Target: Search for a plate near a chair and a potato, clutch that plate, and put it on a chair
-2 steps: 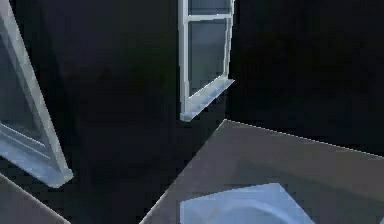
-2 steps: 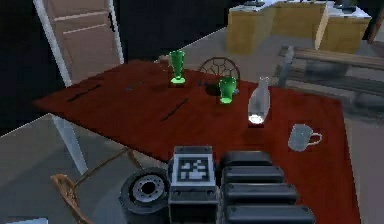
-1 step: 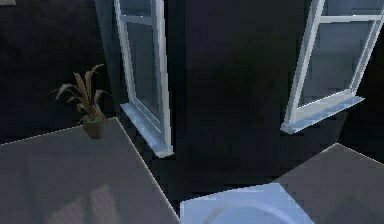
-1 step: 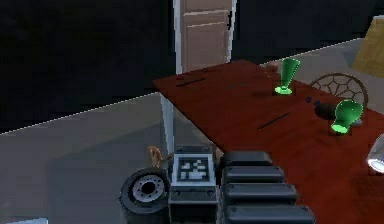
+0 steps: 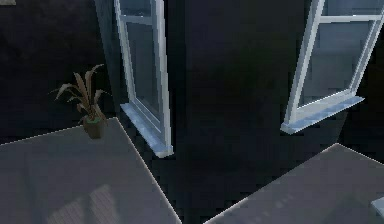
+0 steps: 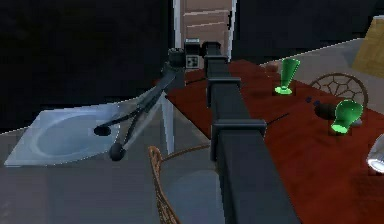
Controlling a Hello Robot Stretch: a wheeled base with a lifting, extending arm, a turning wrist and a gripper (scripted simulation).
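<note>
Forward view looks ahead and slightly down, close on a dark wall corner [image 5: 215,90] between the left window [image 5: 140,60] and the right window [image 5: 335,55]; potted plant [image 5: 88,100] at its left. Arm side view looks out along the arm [image 6: 235,130] from just behind it, down over the tabletop [image 6: 290,120], with a door [image 6: 205,20] farther off. Shared area: cannot tell.

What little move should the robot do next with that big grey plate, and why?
Probably pull the arm back a little. The gripper holds the grey plate out in the air, off to the side of the table. The wicker chair sits nearer the robot, just under the arm. Bringing the plate over the seat first looks safer than lowering it here.
</note>
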